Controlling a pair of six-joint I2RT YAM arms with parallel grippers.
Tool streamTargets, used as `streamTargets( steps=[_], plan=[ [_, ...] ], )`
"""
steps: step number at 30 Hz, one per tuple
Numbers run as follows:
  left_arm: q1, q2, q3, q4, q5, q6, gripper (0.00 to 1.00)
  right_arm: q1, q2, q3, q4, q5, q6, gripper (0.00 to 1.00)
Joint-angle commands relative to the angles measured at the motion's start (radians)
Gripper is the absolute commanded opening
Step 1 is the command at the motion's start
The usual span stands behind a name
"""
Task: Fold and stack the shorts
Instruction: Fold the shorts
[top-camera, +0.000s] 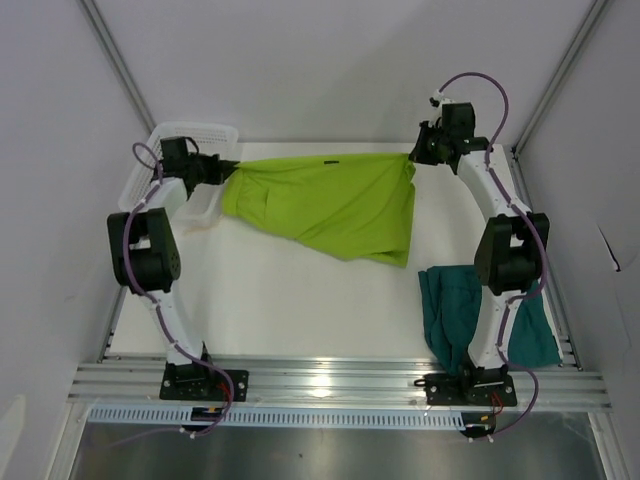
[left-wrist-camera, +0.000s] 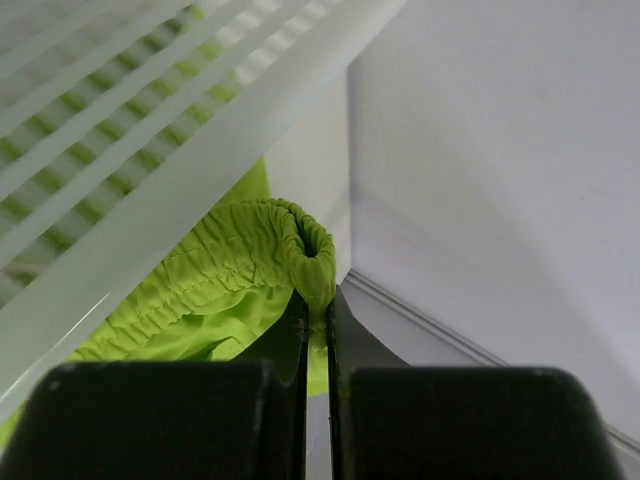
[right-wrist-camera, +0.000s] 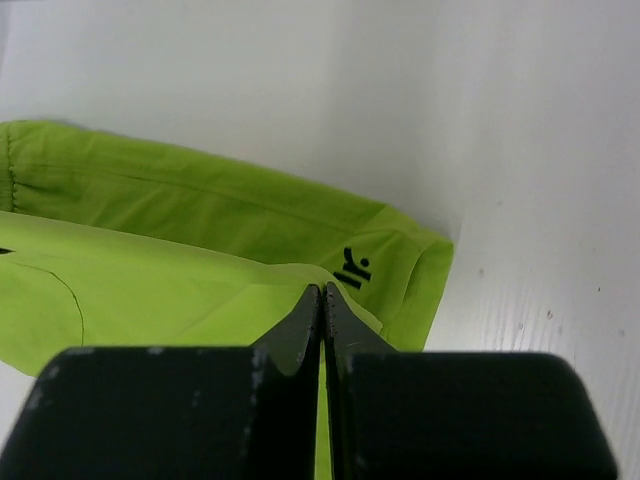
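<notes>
Shorts of bright lime yellow-green fabric (top-camera: 320, 205) are stretched between our left arm (top-camera: 150, 250) and right arm (top-camera: 505, 245) across the back of the white table (top-camera: 300, 310), sagging toward the middle. Dark teal green shorts (top-camera: 447, 300) lie flat by the right arm's base (already folded, we judge), and the white mesh basket (top-camera: 190, 133) sits at the far left corner. To lay this pair flat we should hold the tension even, draw it clear of the basket, then lower both ends together. Both arms reach far back, wrists turned inward. Our left gripper (left-wrist-camera: 315, 298) pinches the gathered elastic waistband (left-wrist-camera: 240, 245); our right gripper (right-wrist-camera: 322, 292) is pressed tight on the opposite fabric edge.
</notes>
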Motion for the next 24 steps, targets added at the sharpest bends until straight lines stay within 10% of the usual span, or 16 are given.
streamTargets(
  steps=[1, 10, 24],
  plan=[
    [-0.040, 0.135, 0.166, 0.210, 0.027, -0.037, 0.00, -0.074, 0.072, 0.087, 0.149, 0.049, 0.073, 0.00],
    [-0.057, 0.093, 0.157, 0.303, 0.018, -0.052, 0.00, -0.090, 0.037, 0.044, 0.201, -0.024, 0.086, 0.00],
    [-0.022, -0.289, -0.221, 0.182, 0.093, 0.032, 0.00, 0.041, -0.582, -0.361, 0.002, -0.034, 0.003, 0.00]
  ],
)
